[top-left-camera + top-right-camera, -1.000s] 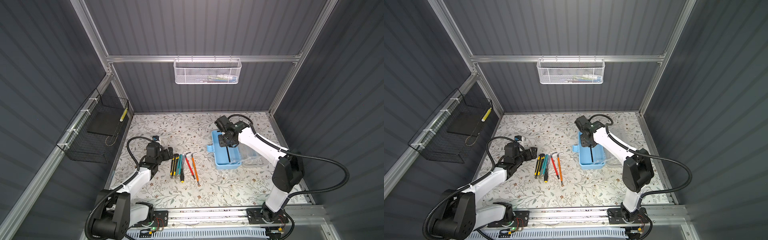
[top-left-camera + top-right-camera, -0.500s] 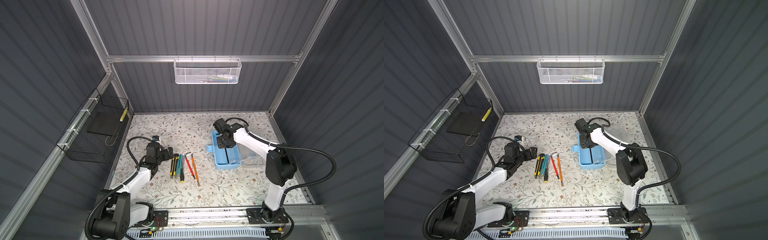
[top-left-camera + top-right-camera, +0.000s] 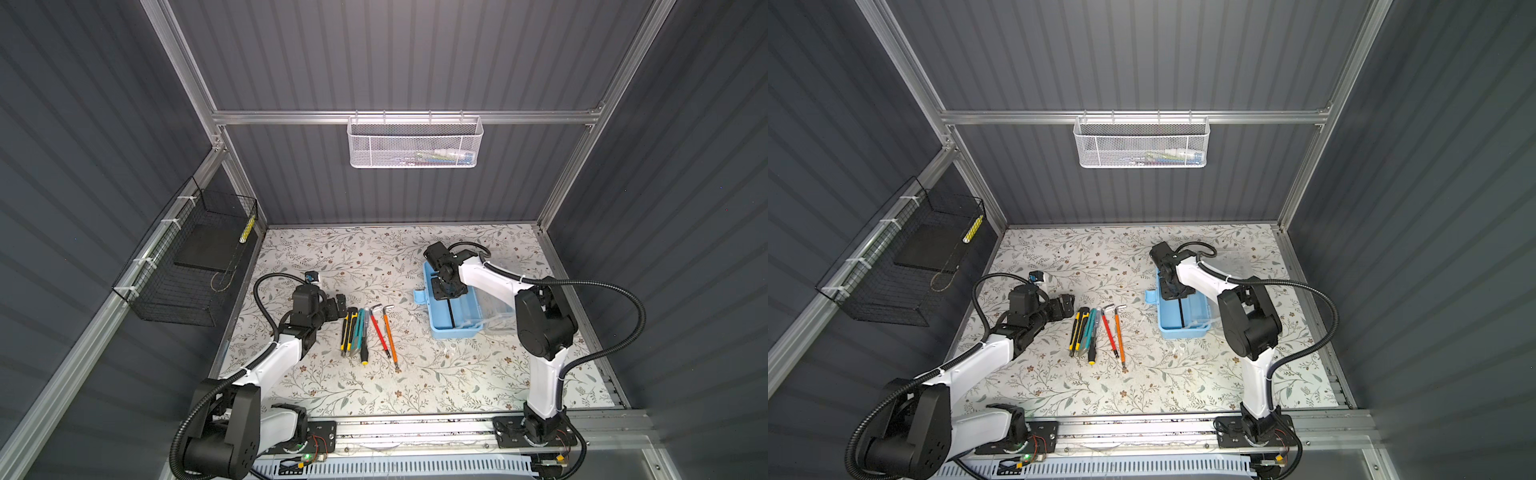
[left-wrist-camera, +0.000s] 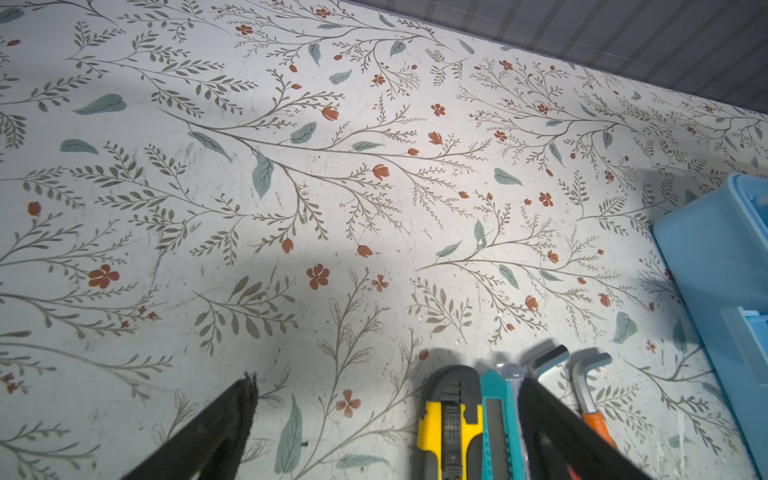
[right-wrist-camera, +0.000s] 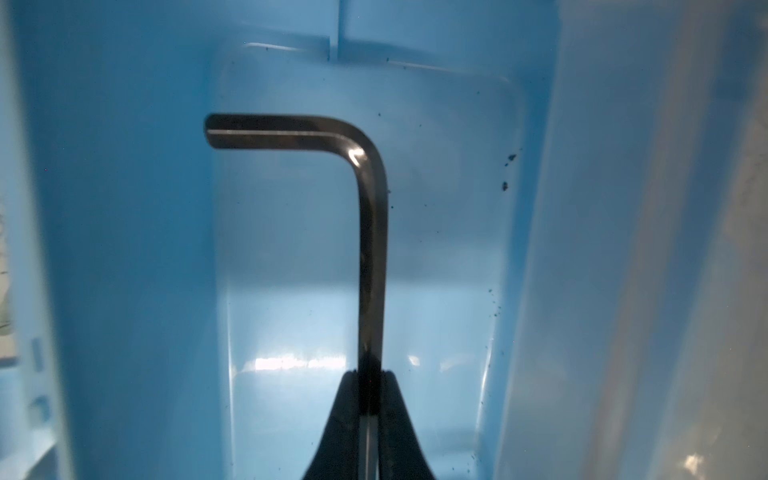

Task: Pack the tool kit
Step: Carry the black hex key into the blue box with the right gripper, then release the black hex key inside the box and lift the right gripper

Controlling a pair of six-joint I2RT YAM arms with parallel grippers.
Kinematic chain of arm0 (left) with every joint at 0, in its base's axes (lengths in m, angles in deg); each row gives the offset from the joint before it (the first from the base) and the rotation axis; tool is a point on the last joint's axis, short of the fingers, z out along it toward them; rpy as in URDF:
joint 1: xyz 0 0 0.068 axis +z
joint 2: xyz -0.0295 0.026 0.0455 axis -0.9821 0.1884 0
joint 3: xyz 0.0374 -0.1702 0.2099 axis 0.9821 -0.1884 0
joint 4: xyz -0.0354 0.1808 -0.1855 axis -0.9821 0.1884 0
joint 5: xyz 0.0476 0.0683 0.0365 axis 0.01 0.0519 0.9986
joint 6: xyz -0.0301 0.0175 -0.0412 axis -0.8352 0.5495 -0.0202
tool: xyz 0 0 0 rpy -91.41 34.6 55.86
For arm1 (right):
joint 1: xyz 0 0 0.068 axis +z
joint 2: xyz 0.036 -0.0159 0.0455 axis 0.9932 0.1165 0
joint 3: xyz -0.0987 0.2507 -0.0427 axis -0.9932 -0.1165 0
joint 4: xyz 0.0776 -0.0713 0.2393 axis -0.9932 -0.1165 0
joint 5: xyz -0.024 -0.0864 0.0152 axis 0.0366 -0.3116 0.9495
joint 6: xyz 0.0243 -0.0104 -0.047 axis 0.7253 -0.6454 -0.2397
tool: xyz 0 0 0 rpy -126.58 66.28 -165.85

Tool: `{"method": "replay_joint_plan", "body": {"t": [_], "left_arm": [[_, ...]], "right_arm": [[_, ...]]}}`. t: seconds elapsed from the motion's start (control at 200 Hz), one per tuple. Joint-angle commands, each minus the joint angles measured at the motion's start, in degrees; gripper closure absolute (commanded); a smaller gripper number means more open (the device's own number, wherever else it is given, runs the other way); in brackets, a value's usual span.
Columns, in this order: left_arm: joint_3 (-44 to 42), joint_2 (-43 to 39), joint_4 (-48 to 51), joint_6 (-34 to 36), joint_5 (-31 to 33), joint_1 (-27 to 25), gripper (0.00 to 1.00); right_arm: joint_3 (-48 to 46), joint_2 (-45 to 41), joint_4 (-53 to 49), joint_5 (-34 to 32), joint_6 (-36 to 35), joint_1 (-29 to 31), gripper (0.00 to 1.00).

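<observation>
Hex key (image 5: 372, 249) is pinched by right fingers (image 5: 340, 419) inside the kit (image 3: 457, 330), centre-right; left fingers (image 4: 216, 432) are spread wide.

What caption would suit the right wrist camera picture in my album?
Right gripper pinching a dark hex key inside the light-blue tool kit.

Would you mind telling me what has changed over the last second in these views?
The right arm's elbow swung in leftward toward the tool kit, and the right gripper moved down into it, staying shut on the black hex key. Nothing was released. The left gripper, open, and the row of tools did not move.
</observation>
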Motion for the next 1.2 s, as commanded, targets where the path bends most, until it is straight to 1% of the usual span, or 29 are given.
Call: {"method": "replay_joint_plan", "body": {"t": [0.0, 0.39, 0.44, 0.541, 0.661, 0.806, 0.946, 0.986, 1.081, 1.196], "left_arm": [[0.0, -0.6, 0.3, 0.2, -0.3, 0.3, 0.0], [0.0, -0.6, 0.2, 0.2, -0.5, 0.3, 0.0], [0.2, -0.3, 0.4, 0.2, -0.5, 0.3, 0.0], [0.4, 0.1, 0.5, 0.3, -0.8, 0.3, 0.0], [0.0, -0.5, 0.3, 0.3, -0.7, 0.3, 0.0], [0.0, -0.5, 0.2, 0.3, -0.6, 0.3, 0.0], [0.1, -0.4, 0.3, 0.4, -0.8, 0.3, 0.0], [0.0, -0.6, 0.2, 0.4, -0.8, 0.3, 0.0], [-0.3, -0.8, 0.1, 0.3, -0.6, 0.3, 0.0], [0.2, -0.3, 0.3, 0.3, -0.6, 0.3, 0.0]], "right_arm": [[1.2, 0.6, 0.5, -0.4, 0.2, -0.1, 1.0], [0.9, 3.9, 1.4, 0.2, -0.1, -1.1, 1.0], [0.8, 3.9, 1.3, 0.5, -0.1, -1.2, 0.98], [0.4, 3.6, 1.5, 0.6, -0.2, -1.1, 0.89], [0.3, 3.3, 1.3, 0.2, -0.1, -1.2, 0.82], [0.1, 1.5, 1.1, 0.1, -0.5, -1.1, 0.76], [0.5, -1.1, -0.4, -1.3, -1.0, -1.1, 0.73], [0.8, -2.3, -1.0, -1.6, -1.1, -1.1, 0.71], [1.3, -5.3, -2.6, -2.3, -1.2, -0.8, 0.7], [1.8, -9.3, -3.8, -2.4, -1.6, 0.1, 0.66]]}}
